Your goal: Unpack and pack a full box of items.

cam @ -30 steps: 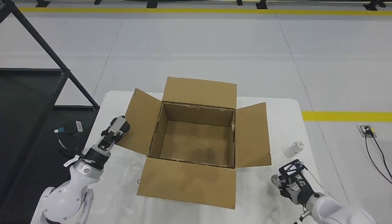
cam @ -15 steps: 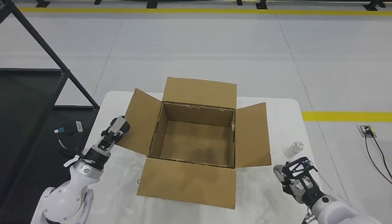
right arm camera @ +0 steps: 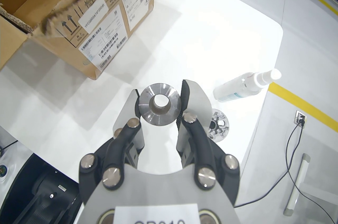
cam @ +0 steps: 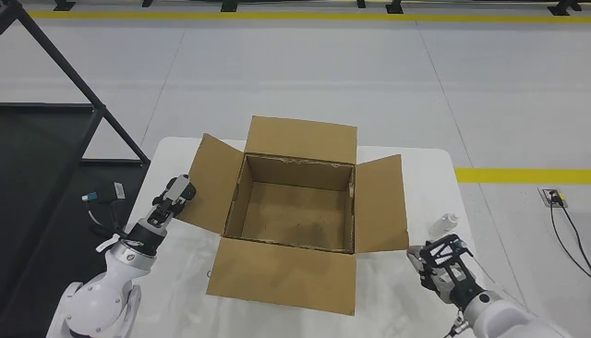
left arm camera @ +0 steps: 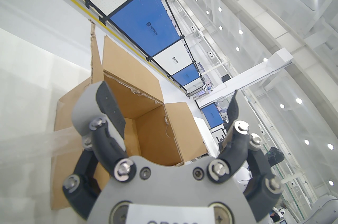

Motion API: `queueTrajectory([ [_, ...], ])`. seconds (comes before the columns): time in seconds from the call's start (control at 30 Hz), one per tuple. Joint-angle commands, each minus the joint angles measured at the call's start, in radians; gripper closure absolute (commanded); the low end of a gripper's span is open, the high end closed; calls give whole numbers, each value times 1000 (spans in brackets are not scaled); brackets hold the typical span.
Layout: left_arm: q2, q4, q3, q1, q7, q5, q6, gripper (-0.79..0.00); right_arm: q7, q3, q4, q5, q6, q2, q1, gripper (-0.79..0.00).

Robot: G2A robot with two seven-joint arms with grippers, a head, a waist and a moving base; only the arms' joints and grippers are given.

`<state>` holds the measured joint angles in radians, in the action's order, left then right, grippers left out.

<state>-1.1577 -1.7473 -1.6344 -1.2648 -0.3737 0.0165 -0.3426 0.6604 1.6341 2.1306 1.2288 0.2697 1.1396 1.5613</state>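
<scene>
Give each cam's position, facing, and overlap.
Top view: above the arms, looking down at table and open box; left tool and right tool show.
Left wrist view: on left wrist, angled up past the open left tool at box and ceiling.
Right wrist view: on right wrist, looking down past the right tool, shut on a metal disc, at table and spray bottle.
Shared: all show the box; top and right wrist share the spray bottle.
</scene>
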Motion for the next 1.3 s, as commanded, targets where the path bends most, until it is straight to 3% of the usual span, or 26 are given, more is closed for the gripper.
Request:
queueTrajectory([
  [0.0,0,-10,-1,-4,7,4,4,-785,8,-3,19,-6,-30,1,-14,0],
  [0.37,3,-32,-70,-56,52,49,-29,-785,-6,4,120,-134,-218,13,-85,0],
  [0.6,5,-39,-116,-82,66,78,-47,-785,16,-38,165,-154,-233,15,-138,0],
  [0.97,6,-36,-183,-135,93,131,-83,-785,155,-310,94,-80,-241,30,-379,0],
  [1.27,3,-40,-220,-197,114,172,-127,-785,245,-600,-141,-42,-318,82,-678,0],
])
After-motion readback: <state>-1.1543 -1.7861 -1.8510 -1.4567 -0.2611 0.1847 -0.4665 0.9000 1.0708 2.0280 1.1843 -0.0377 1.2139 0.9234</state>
